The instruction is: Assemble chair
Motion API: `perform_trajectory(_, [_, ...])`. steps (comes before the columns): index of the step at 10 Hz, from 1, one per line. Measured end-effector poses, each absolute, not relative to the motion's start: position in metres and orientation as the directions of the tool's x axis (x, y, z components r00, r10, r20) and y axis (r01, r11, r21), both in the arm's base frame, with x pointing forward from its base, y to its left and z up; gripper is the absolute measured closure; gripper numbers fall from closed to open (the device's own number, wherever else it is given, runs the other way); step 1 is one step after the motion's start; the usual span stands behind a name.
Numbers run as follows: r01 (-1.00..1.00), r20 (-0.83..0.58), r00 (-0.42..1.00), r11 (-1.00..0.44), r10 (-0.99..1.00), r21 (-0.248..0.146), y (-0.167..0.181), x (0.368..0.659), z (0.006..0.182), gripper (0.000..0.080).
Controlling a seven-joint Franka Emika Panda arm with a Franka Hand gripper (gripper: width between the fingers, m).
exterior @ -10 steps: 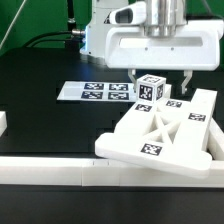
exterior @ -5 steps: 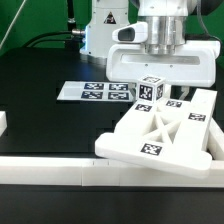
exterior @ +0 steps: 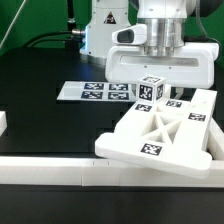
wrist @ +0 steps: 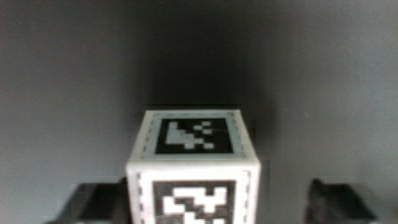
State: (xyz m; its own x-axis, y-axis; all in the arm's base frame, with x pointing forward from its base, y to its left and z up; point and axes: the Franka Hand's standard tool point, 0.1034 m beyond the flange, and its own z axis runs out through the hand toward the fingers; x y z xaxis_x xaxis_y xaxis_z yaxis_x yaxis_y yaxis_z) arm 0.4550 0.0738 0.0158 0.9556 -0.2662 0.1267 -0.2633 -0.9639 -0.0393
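1. Black worktop carrying everything; white border rail along the near edge.
2. Chair frame, X-braced, lying flat at the exterior view's right, well short of assembled.
3. Marker board flat behind, clear of the work.
4. Tool hanging over a small tagged leg block, jaws wide either side in the wrist view, not touching.
5. Likely step: grasping that block. Next calls for closing squarely, avoiding the frame just beside.
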Motion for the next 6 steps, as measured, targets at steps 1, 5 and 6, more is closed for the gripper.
perform_trajectory(1, [-0.263, 0.126, 0.956, -0.964, -0.266, -0.039, 0.074, 0.455, 0.016, 0.0395])
perform_trajectory(5, [-0.24, 0.105, 0.964, -0.97, -0.243, -0.043, 0.071, 0.461, 0.031, 0.0517])
perform_trajectory(6, [-0.244, 0.075, 0.966, -0.968, -0.249, -0.06, 0.074, 0.466, 0.051, 0.0517])
